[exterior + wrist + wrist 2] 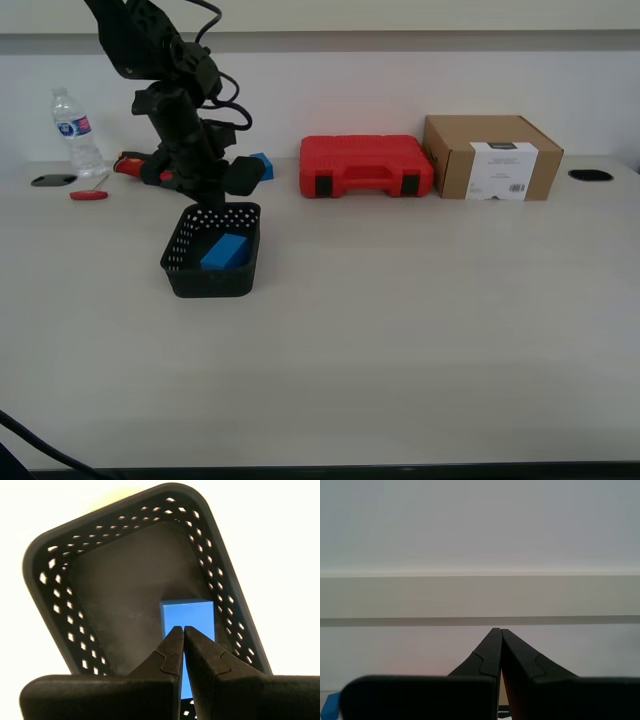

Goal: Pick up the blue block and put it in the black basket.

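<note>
The blue block [224,251] lies flat inside the black basket [181,262], near the wall on the exterior view's right. The basket sits on the pale table [420,330], toward the exterior view's left.

My first gripper [183,628] hangs over the basket and looks straight down into it. Its two jaws are pressed together at the tips, and nothing is pinched between them. The block [189,616] shows just past the tips, down on the basket floor – it is not touching the jaws. In the exterior view the black arm [180,120] reaches down from above, and its end is just over the far rim of the basket.

My second gripper [496,630] points at a plain wall. Its jaws are pressed together too, and they hold nothing.

Behind the basket, along the back of the table, there is a small blue cube [262,166], a red case [365,166] with black latches, and a brown cardboard box [490,156]. A water bottle [75,130] stands far to the exterior view's left – a small red tool [88,195] lies near it
</note>
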`<state>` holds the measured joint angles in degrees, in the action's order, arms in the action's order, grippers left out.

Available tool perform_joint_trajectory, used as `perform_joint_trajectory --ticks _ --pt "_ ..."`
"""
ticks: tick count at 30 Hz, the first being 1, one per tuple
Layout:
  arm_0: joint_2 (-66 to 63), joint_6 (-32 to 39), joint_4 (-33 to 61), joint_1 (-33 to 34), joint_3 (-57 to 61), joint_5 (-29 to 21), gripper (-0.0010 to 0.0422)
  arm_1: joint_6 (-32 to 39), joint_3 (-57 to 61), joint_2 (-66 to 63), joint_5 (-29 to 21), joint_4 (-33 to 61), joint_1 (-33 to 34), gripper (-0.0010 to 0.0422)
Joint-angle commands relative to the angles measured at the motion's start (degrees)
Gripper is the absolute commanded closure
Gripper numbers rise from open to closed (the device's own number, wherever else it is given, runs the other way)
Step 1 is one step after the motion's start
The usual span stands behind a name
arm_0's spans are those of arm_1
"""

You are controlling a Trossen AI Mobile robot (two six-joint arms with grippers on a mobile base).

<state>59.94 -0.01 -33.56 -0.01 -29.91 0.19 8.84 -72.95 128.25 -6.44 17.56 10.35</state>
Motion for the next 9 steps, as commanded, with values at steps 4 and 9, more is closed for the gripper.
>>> perform_joint_trajectory --ticks 4,9 --pt "0.0 0.0 -0.3 0.0 0.0 0.0 0.0413 0.1 0.0 -0.1 -0.4 0.0 0.0 0.0413" --pt "0.0 0.0 -0.2 0.0 0.0 0.0 0.0413 0.1 0.0 -0.1 -0.4 -0.7 0.0 0.0413"
